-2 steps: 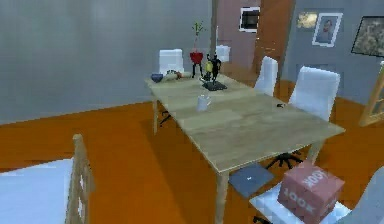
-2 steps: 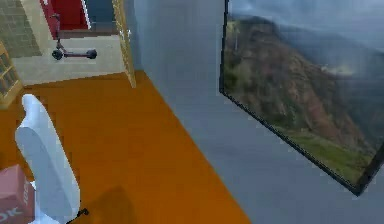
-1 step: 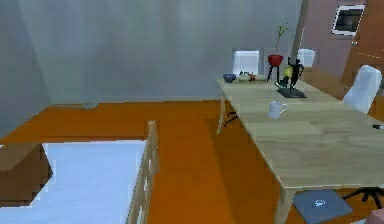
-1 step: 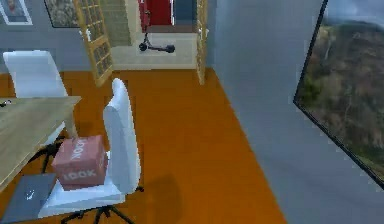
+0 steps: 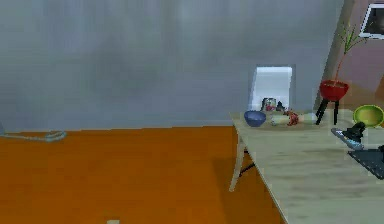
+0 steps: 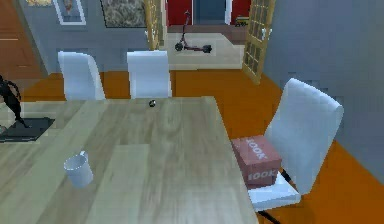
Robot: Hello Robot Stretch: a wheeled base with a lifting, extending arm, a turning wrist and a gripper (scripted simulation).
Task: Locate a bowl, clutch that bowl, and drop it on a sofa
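Observation:
A blue bowl (image 5: 255, 118) sits at the far corner of a light wooden table (image 5: 310, 175) on the forward view's right. Farther right on the same table stands a yellow-green bowl (image 5: 369, 115). Behind them a red bowl-shaped thing (image 5: 334, 90) rests on a black stand. A small red and white item (image 5: 290, 118) lies just right of the blue bowl.
Orange floor (image 5: 120, 170) stretches to a grey wall. In the arm side view the table (image 6: 170, 150) carries a white cup (image 6: 78, 170) and a dark flat item (image 6: 25, 128). White chairs (image 6: 150, 72) ring it; one (image 6: 305, 125) holds a red box (image 6: 258, 160). A scooter (image 6: 185, 42) stands in the doorway.

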